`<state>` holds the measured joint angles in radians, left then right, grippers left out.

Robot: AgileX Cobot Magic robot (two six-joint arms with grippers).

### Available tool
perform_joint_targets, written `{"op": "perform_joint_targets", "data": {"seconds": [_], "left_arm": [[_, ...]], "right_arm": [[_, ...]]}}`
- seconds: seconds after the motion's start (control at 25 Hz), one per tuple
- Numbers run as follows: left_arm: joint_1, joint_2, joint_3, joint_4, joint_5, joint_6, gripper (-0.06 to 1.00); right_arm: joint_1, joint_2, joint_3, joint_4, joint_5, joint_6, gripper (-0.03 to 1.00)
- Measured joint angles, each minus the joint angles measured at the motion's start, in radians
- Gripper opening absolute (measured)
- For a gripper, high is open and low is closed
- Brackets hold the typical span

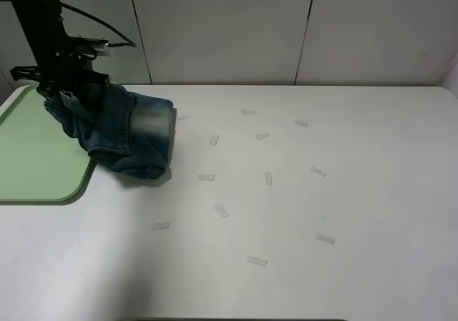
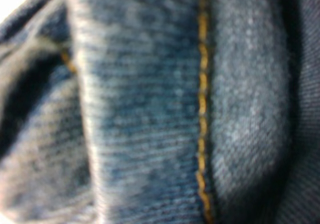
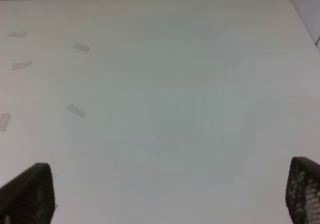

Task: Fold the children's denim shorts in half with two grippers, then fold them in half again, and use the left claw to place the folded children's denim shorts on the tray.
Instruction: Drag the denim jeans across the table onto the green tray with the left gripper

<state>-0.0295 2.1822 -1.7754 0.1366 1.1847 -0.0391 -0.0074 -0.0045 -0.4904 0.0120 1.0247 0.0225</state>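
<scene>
Partly over the tray's edge, folded shorts (image 1: 132,139) hang from the left gripper

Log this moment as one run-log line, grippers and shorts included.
stage: carrying to tray | left gripper: shut on denim shorts | shorts: folded, partly over tray edge | right gripper: open, over bare table

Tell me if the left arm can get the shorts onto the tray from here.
Probably yes: the left gripper grips the shorts at the edge of the tray, whose surface beside them looks bare.
</scene>
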Motion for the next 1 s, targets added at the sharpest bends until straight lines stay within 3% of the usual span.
{"op": "perform_joint_targets", "data": {"seconds": [0.48,1.0], "left_arm": [[0.206,0.000,0.000,-0.002,0.000,0.091,0.33],[0.321,0.025,0.000,0.015,-0.110,0.217,0.33]], "right_arm": [[0.000,0.000,0.000,0.000,0.000,0.000,0.70],[0.000,0.000,0.000,0.000,0.000,0.000,0.70]]}}
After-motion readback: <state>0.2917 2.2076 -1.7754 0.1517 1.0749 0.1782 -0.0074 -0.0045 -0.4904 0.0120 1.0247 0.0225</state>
